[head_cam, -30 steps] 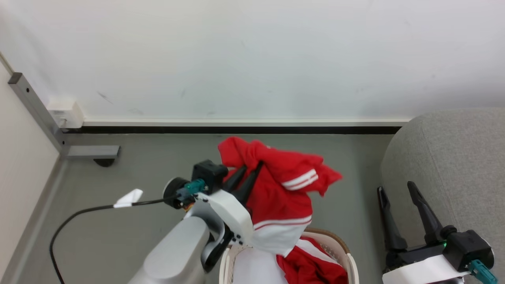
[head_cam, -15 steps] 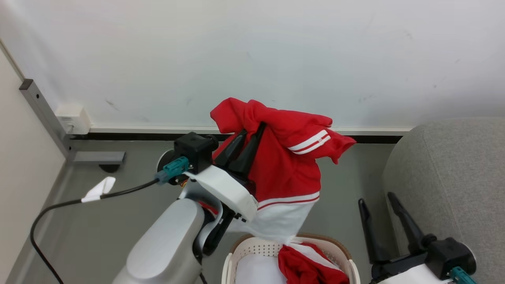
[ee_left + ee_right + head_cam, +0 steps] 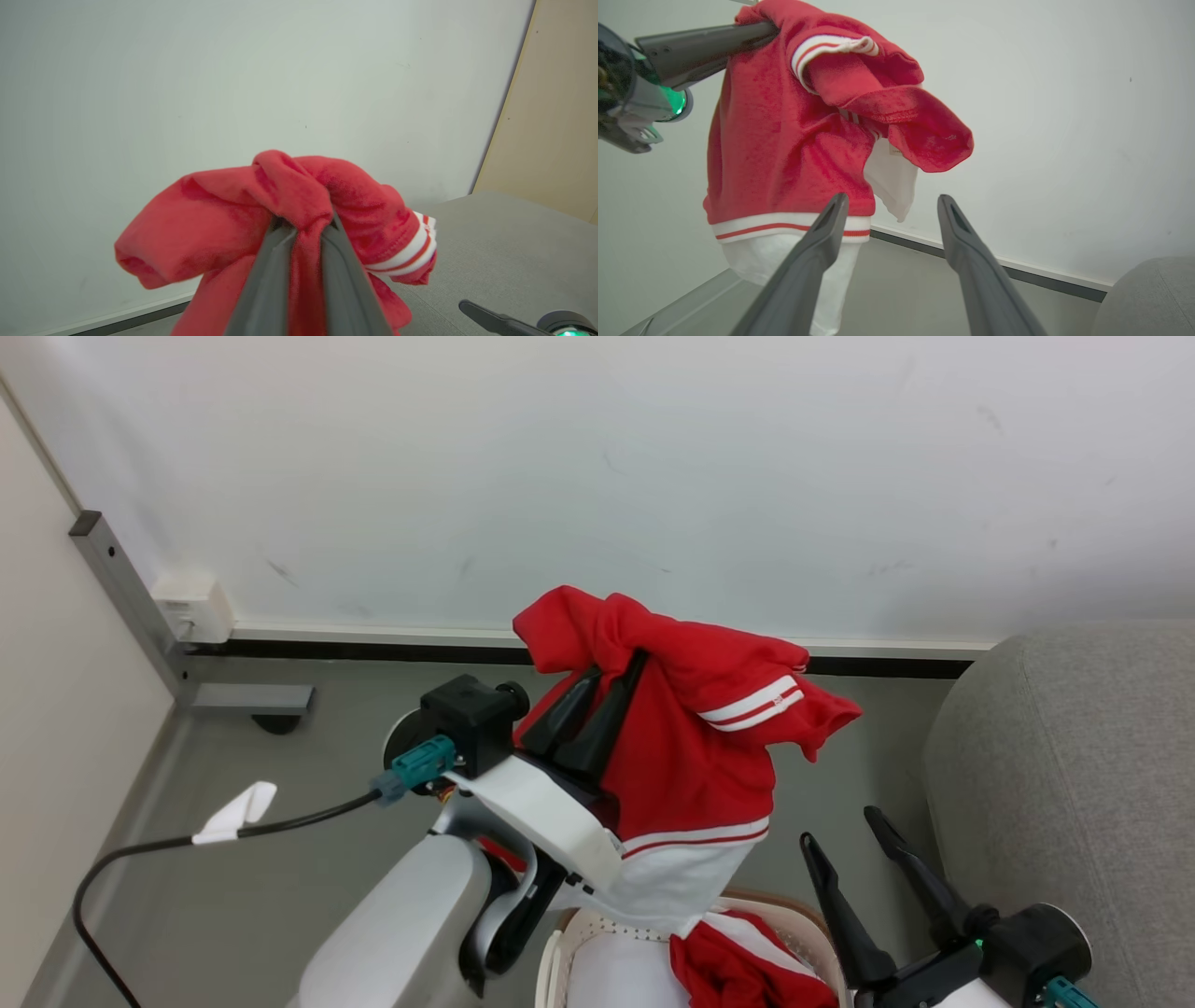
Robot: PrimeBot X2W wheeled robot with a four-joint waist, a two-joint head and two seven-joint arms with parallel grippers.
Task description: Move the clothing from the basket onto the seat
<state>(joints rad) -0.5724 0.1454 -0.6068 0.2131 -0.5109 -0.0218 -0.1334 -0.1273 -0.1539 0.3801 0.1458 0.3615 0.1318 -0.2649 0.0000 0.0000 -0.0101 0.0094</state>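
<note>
Up above the basket (image 3: pixel 597 928), the left hand (image 3: pixel 619 665) is shut tight on a red top (image 3: pixel 695 747), which hangs down from its fingers (image 3: pixel 607 714). Right under that hand, more red clothing (image 3: pixel 738 973) lies in the basket. Over to its right, the right hand (image 3: pixel 837 826) is open wide and holds nothing. The grey seat (image 3: pixel 1074 765) is just beside the right hand, on its right side.

The clothing (image 3: pixel 691 756) is bright red with two white stripes and a white bottom part. The basket (image 3: pixel 607 927) at 6 o'clock is cream white with tiny holes and a brown rim. The seat (image 3: pixel 1074 784) at 3 o'clock is grey. The left gripper (image 3: pixel 618 665) and right gripper (image 3: pixel 838 826) are black.
</note>
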